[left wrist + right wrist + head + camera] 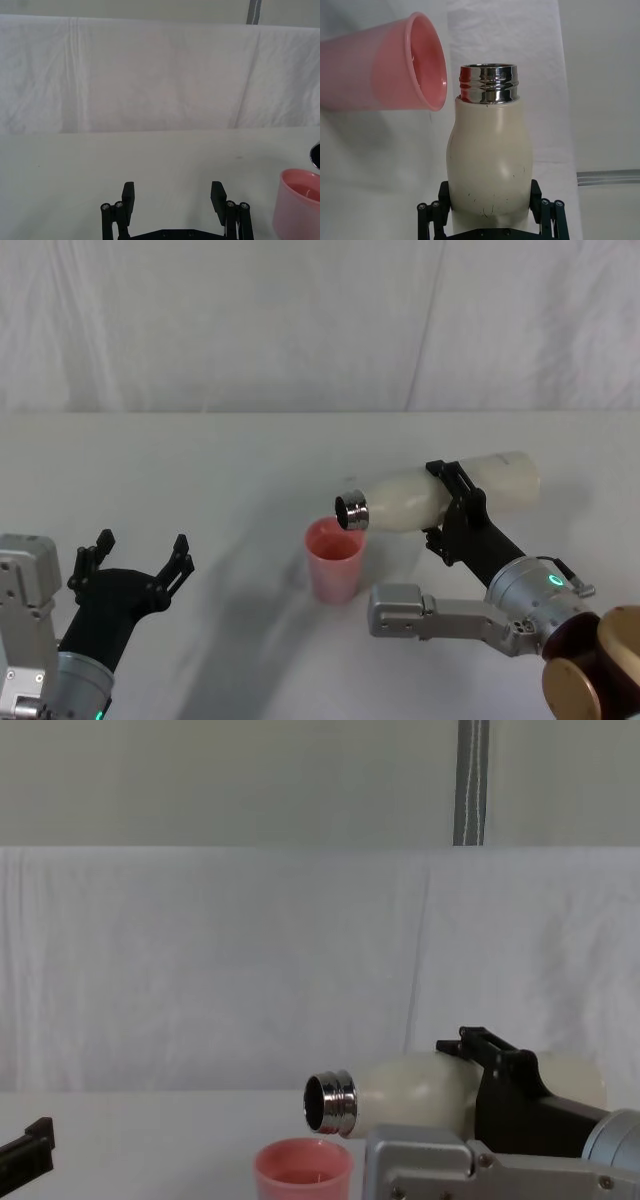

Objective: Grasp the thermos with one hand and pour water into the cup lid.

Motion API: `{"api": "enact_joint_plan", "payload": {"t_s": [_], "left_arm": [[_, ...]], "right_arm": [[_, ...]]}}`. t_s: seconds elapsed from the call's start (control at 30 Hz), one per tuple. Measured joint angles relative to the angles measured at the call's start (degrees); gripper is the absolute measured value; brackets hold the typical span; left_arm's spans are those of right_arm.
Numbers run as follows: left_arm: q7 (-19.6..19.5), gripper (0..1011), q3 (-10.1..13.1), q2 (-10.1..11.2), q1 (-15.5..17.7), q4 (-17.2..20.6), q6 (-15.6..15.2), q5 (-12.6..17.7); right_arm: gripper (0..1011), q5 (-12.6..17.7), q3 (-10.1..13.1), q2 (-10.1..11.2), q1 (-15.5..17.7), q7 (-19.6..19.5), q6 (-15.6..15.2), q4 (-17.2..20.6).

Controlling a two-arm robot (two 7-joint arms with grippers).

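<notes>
The cream-white thermos [440,492] lies tipped almost level above the table, its steel neck [351,511] over the rim of the pink cup lid [334,558]. My right gripper [456,515] is shut on the thermos body; in the right wrist view the thermos [489,155] sits between the black fingers [431,212], with the cup lid [395,65] just past its mouth. From the chest, the thermos [420,1092] hangs tilted over the cup lid [303,1172], which holds some liquid. My left gripper [138,555] rests open at the near left, away from both, and shows as the left gripper [173,198] on its own wrist camera.
A white cloth covers the table [200,470] and hangs as a backdrop behind it. The cup lid [297,202] stands at the edge of the left wrist view. Bare table lies between the left gripper and the cup lid.
</notes>
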State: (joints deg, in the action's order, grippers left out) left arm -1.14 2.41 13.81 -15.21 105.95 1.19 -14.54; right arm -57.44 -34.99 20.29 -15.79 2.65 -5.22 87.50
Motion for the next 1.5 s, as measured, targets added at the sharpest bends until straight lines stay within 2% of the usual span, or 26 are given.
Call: {"api": "enact_joint_plan", "payload": {"t_s": [1.5], "left_arm": [[0.0, 1001, 0.0, 0.0, 0.0, 0.0, 0.0, 0.0]], "right_arm": [[950, -5.4, -2.0, 1.6, -1.8, 1.6, -2.9, 1.9]]}}
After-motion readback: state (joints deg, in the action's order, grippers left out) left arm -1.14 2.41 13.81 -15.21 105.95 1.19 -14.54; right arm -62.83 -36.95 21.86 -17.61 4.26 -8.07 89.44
